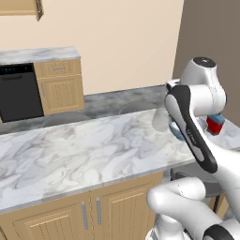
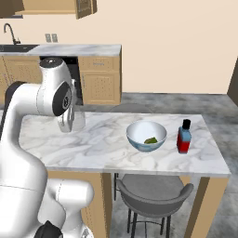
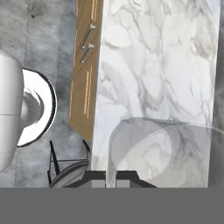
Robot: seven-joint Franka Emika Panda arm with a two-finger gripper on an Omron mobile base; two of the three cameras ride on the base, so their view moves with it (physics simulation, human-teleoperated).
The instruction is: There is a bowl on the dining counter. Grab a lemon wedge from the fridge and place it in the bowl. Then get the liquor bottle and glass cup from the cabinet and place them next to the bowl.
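Evidently the end effector [image 3: 111, 175] was clamped on the rim of the glass cup [image 2: 74, 120], its two dark tips pinched together over the clear wall at the bottom centre of the hand view. That grip on the wall let the tumbler hang below the hand, which seemed the sensible way to carry it and set it down without tipping.

In the right base view the cup sat at left of centre, over the dining counter [image 2: 107, 153], well apart from the bowl [image 2: 146, 135] at the middle of the frame. Whether its base touched the marble could not be told. In the left base view it showed at right of centre, partly behind the arm.

The bowl already held a greenish wedge [image 2: 150, 140], and the liquor bottle [image 2: 184, 137] stood upright just beside the bowl at right of centre. So the cup looked to be the last item to place, still needing to travel toward the bowl.

The cup's long axis ran roughly vertical, mouth up toward the hand, as far as its faint outline allowed.
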